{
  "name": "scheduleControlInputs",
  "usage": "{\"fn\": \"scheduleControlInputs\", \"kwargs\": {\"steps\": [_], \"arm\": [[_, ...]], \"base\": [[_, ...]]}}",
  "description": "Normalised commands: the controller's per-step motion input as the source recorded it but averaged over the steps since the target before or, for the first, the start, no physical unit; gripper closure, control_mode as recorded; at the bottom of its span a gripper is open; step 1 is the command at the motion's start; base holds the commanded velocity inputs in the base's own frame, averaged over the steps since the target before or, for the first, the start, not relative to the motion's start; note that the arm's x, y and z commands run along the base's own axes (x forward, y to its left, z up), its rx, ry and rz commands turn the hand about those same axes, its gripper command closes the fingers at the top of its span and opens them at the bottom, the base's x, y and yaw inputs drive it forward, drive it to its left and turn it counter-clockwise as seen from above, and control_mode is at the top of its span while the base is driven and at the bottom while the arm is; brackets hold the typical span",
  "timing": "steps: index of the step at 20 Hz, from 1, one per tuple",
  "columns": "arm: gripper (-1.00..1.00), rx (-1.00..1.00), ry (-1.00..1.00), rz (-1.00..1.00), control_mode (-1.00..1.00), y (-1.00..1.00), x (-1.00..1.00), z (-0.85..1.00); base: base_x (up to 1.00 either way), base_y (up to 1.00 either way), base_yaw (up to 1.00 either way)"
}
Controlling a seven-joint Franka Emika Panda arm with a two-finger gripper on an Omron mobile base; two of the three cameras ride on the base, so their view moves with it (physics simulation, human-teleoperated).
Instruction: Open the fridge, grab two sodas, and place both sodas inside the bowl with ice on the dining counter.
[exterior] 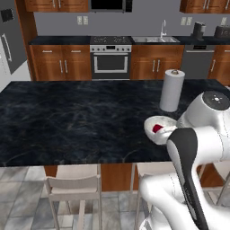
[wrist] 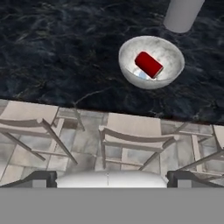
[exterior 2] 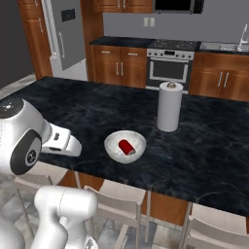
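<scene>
Hanging over the stools (wrist: 131, 140) at the near edge of the dining counter (exterior: 67, 121), the gripper (wrist: 112, 177) has its fingers spread wide with nothing between them. Beyond it, the white bowl (wrist: 170, 72) sits on the counter with a red soda (wrist: 148, 64) lying on its side inside. A paper towel roll (exterior 2: 169, 107) stands upright just behind the bowl. The fridge (exterior 2: 65, 34) stands at the far left.
</scene>
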Motion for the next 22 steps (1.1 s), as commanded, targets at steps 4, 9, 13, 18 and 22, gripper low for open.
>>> {"fn": "scheduleControlInputs", "kwargs": {"steps": [4,9,13,18,22], "arm": [[-1.0,0.0,0.0,0.0,1.0,0.0,0.0,0.0],[-1.0,0.0,0.0,0.0,1.0,0.0,0.0,0.0],[-1.0,0.0,0.0,0.0,1.0,0.0,0.0,0.0],[-1.0,0.0,0.0,0.0,1.0,0.0,0.0,0.0],[-1.0,0.0,0.0,0.0,1.0,0.0,0.0,0.0]], "base": [[-0.19,0.65,0.0],[0.0,1.0,-0.04],[0.01,1.0,-0.05],[0.21,1.0,-0.03],[0.38,1.0,-0.02]]}}
